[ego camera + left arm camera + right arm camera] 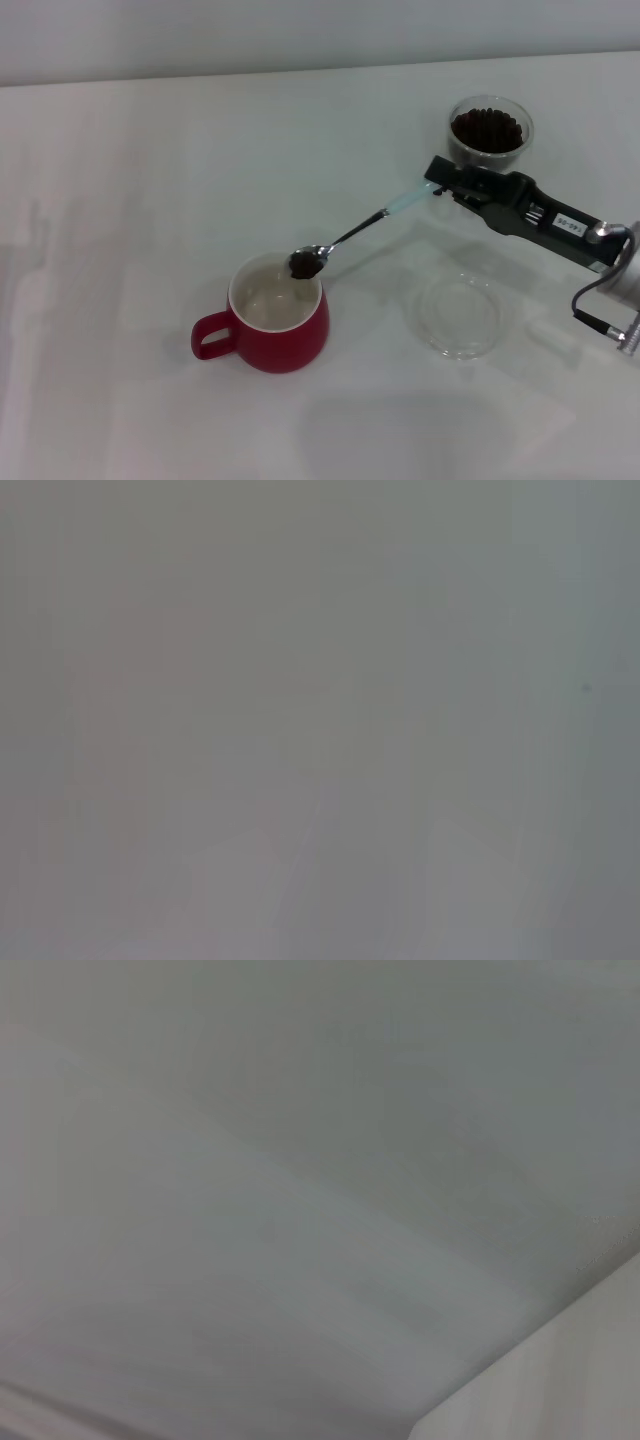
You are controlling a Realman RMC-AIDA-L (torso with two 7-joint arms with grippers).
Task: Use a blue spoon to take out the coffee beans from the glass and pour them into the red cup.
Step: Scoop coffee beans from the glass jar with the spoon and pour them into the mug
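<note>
In the head view my right gripper (441, 181) is shut on the pale-blue handle end of the blue spoon (355, 234). The spoon reaches out to the left, and its bowl holds a small heap of coffee beans (304, 263) just above the far rim of the red cup (285, 330). The red cup stands upright with its handle to the left and a cream inside. The glass (489, 130), filled with dark coffee beans, stands at the back right, just beyond the gripper. The left gripper is out of view. Both wrist views show only blank pale surface.
A flat clear glass saucer (458, 316) lies on the white table (120, 200), right of the red cup and in front of my right arm. A cable hangs from the right wrist (605, 300) at the right edge.
</note>
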